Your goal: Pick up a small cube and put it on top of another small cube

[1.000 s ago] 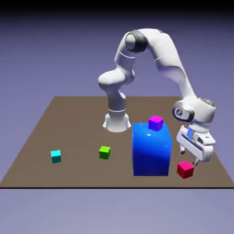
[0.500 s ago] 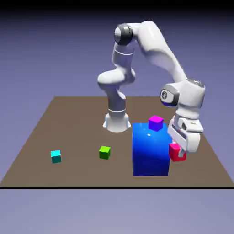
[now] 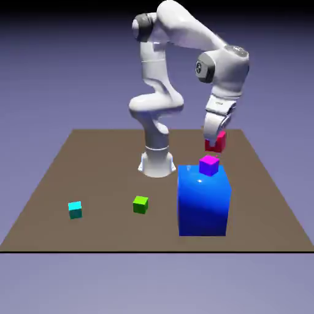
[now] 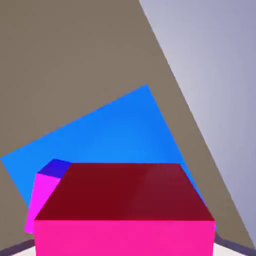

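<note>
The small red cube point(image 3: 215, 143) hangs in the air with my gripper point(image 3: 214, 138) shut on it. It is a little above and slightly to the exterior view's right of the small magenta cube point(image 3: 209, 165), which rests on top of the big blue block point(image 3: 203, 200). In the hand view the red cube point(image 4: 125, 207) fills the bottom and hides my fingertips. The magenta cube point(image 4: 42, 197) peeks out at its left, and the blue block's top point(image 4: 105, 135) spreads behind both.
A green cube point(image 3: 140, 204) and a cyan cube point(image 3: 75, 210) lie on the brown table point(image 3: 86, 165) at the exterior view's left. The robot's base point(image 3: 157, 163) stands behind the blue block.
My gripper closed on the red cube beside the blue block, lifted it off the table and carried it up and to the exterior view's left, above the magenta cube.
</note>
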